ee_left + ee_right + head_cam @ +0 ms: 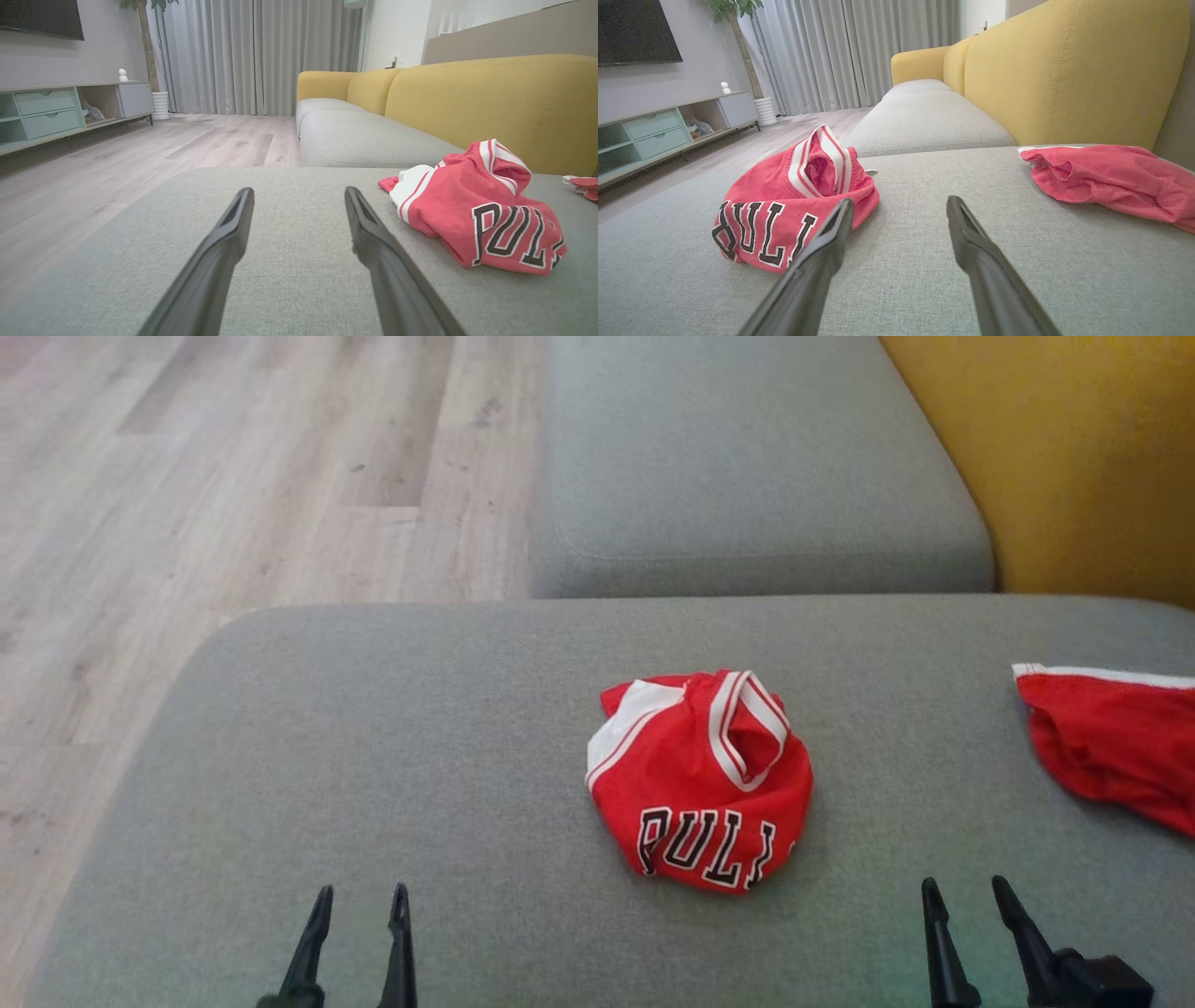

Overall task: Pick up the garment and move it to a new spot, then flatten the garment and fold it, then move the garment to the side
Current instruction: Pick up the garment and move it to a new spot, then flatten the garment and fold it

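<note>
You have the crumpled red jersey with white-striped trim and black lettering [700, 784] bunched in a heap near the middle of the grey fabric sofa cushion [392, 737], apart from both grippers. Your left gripper [362, 889] sits at the lower left of the head view, its two dark fingers spread wide over bare cushion, well left of the jersey. Your right gripper [964, 881] is spread the same way, low on the jersey's right. A second red cloth with a white edge [1111, 747] lies separately at the cushion's right side, near the yellow sofa backrest [1074, 457]. The pale wood-plank floor [233, 476] runs along your left.
</note>
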You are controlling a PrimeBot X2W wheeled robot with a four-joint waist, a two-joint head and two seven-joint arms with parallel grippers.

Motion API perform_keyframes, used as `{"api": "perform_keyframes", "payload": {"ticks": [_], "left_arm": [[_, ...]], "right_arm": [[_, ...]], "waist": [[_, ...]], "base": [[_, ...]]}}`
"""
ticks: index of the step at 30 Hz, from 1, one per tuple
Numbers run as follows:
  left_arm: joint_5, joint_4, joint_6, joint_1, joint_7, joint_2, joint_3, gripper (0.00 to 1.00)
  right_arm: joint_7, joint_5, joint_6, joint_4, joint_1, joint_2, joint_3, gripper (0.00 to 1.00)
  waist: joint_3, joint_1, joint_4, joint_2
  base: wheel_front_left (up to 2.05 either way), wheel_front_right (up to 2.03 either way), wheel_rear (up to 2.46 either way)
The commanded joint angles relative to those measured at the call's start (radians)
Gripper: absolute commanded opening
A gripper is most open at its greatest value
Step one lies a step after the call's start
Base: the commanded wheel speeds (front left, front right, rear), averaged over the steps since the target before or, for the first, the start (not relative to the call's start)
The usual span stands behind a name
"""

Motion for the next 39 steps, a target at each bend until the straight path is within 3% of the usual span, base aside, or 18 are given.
{"api": "perform_keyframes", "payload": {"ticks": [1, 20, 39], "left_arm": [[0.013, -0.037, -0.005, -0.033, -0.011, -0.003, 0.045, 1.0], [0.067, -0.033, -0.032, -0.004, -0.011, -0.011, 0.082, 1.0], [0.072, -0.01, -0.024, -0.012, -0.011, -0.013, 0.079, 1.0]], "right_arm": [[-0.004, -0.006, 0.007, -0.03, -0.029, -0.01, 0.018, 1.0], [-0.004, -0.015, 0.007, -0.022, -0.032, -0.004, 0.014, 1.0], [-0.004, -0.01, 0.007, -0.018, -0.036, -0.003, 0.016, 1.0]], "waist": [[-0.011, 0.0001, 0.011, -0.0001], [-0.01, 0.0001, 0.009, -0.0001], [-0.005, 0.0001, 0.013, -0.0001]], "base": [[0.0, 0.0, 0.0], [0.0, 0.0, 0.0], [0.0, 0.0, 0.0]]}}
